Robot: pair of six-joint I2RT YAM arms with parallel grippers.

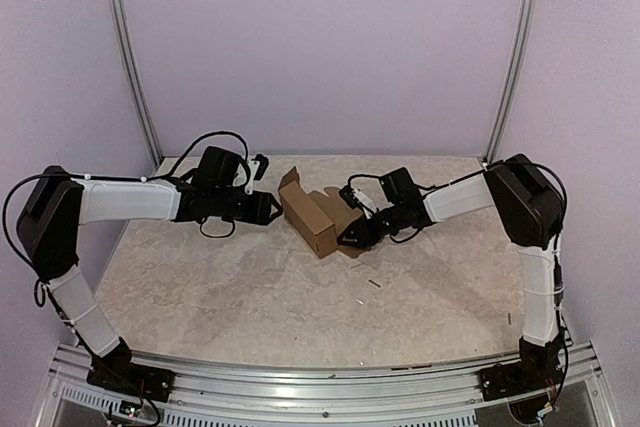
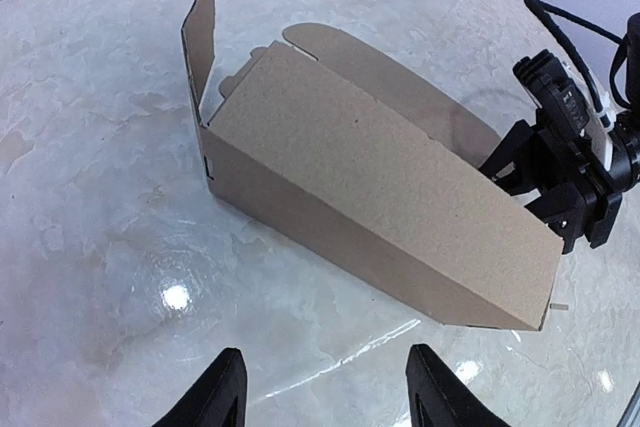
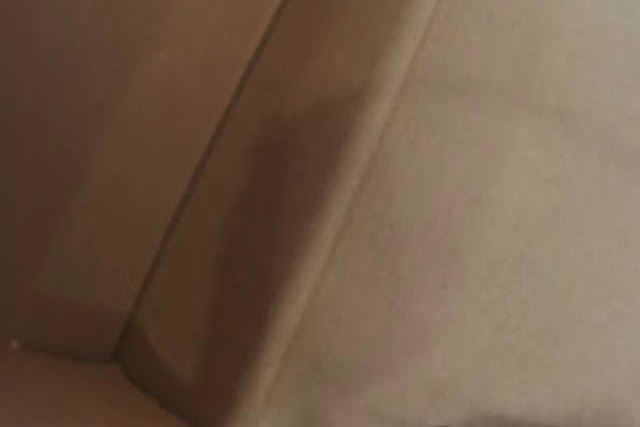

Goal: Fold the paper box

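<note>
Well, I count one paper box (image 1: 312, 215) in the middle of the surface (image 1: 200, 287), between two claws. Left claw (image 2: 325, 387) spread, clear of it. Right claw (image 1: 357, 235) at its right end; whether it pinches I can't tell, since its camera shows only blurred cardboard.

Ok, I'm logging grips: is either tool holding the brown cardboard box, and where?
The left tool holds nothing, open short of the brown cardboard box. The right tool sits at its end; a grip cannot be told.
</note>
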